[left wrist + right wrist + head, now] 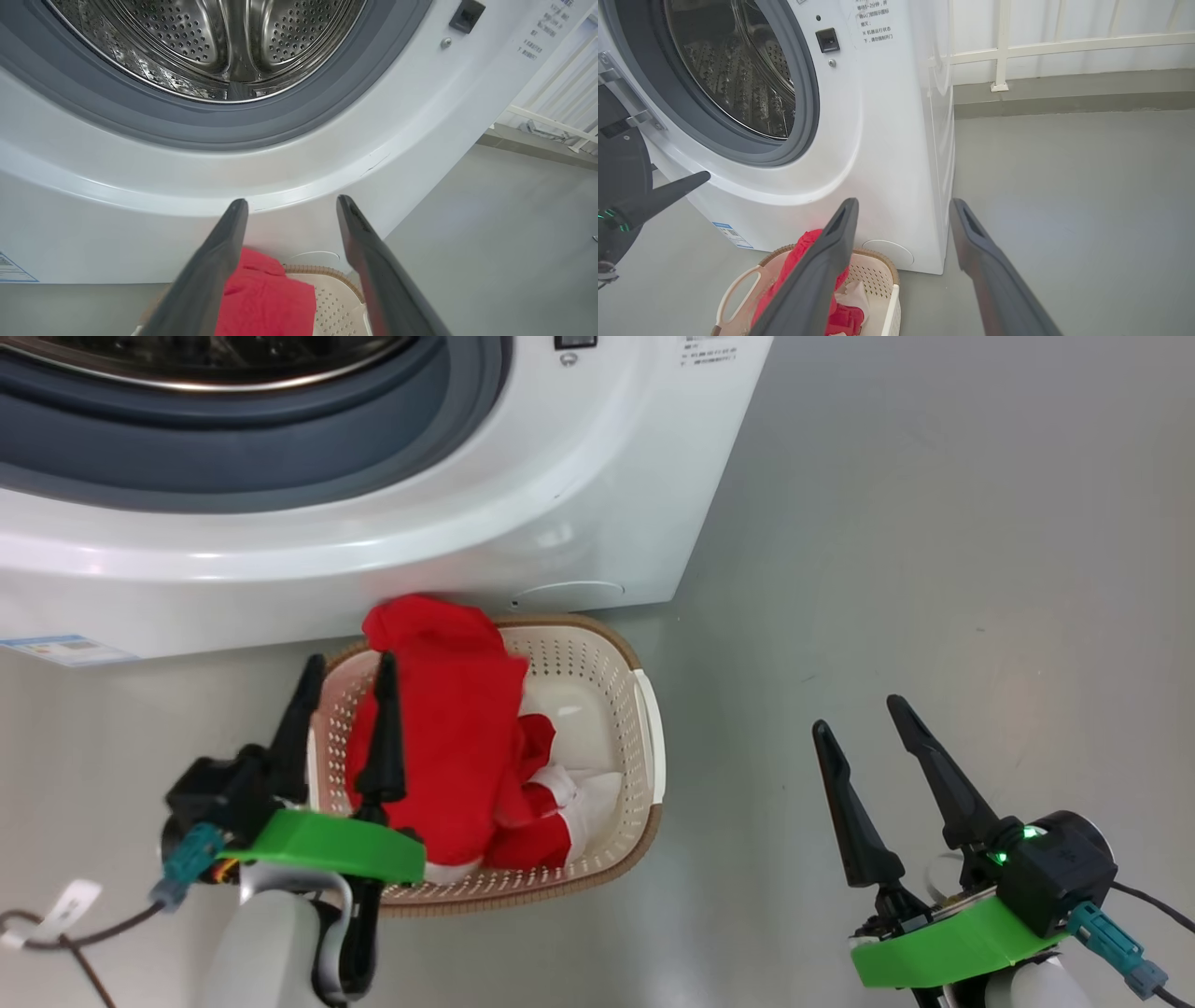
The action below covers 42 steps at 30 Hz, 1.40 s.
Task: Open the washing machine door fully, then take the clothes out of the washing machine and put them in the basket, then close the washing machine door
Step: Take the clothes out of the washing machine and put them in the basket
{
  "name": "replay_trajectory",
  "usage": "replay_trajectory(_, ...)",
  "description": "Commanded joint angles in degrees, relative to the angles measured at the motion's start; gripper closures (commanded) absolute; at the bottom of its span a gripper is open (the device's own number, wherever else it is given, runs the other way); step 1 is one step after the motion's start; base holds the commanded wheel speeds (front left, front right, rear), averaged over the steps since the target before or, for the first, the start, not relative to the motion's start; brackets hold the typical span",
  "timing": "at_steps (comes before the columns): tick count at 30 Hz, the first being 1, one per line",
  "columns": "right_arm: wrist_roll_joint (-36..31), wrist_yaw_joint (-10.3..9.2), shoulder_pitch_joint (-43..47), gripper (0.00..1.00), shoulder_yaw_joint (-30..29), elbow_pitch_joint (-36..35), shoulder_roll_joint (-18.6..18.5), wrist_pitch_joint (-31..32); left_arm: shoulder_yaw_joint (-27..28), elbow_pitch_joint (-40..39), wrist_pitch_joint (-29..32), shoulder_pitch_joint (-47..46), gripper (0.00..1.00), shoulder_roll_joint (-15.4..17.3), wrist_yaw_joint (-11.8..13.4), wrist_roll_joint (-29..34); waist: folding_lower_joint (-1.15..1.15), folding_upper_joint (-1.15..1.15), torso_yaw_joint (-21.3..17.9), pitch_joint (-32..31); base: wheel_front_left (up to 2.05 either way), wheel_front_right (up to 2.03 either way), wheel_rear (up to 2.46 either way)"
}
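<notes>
The clothes (pixel 448 728) lie heaped in the basket (pixel 597 627) before the washing machine (pixel 560 476); the left end effector (pixel 350 658) hangs wide open and empty just above them, the right end effector (pixel 858 711) likewise open and empty aside; best lift the left straight up, lest it snag fabric.

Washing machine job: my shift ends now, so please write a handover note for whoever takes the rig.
Left gripper: open, empty, above the basket.
Right gripper: open, empty, over the floor.
Red clothes lie in the basket, in front of the washing machine; the visible drum holds none.
Done: washing machine door open, clothes out.
Left: swing the door shut.
</notes>
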Motion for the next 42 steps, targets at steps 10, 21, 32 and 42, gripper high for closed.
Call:
replay_trajectory(10, 0.18, 0.09, 2.24, 0.00, 1.49, -0.98, -0.08, -0.39, 4.35, -14.62, -0.29, 7.28, 0.00, 0.94, 2.93, 0.45, 0.00, 0.00, 0.36, -3.77, 0.00, 0.00, 0.00)
replay_trajectory(21, 0.07, 0.09, 3.44, 0.00, 1.25, -0.85, -0.08, -0.42, 4.45, -23.34, -0.29, 13.04, 0.00, 0.94, 6.19, -2.22, 0.00, 0.00, 0.33, -8.21, 0.00, 0.00, 0.00)
replay_trajectory(32, -0.34, 0.09, 5.78, 0.00, -0.45, -1.00, -0.08, -0.46, 4.79, -28.33, 0.80, 19.72, 0.00, 2.44, 9.30, -0.31, 0.00, 0.00, 0.15, -13.80, 0.00, 0.00, 0.00)
replay_trajectory(42, -0.65, 0.09, 7.88, 0.00, -1.56, -1.01, -0.08, -0.48, 3.97, -31.57, 2.66, 24.73, 0.00, 3.79, 10.32, 0.53, 0.00, 0.00, -1.10, -18.43, 0.00, 0.00, 0.00)
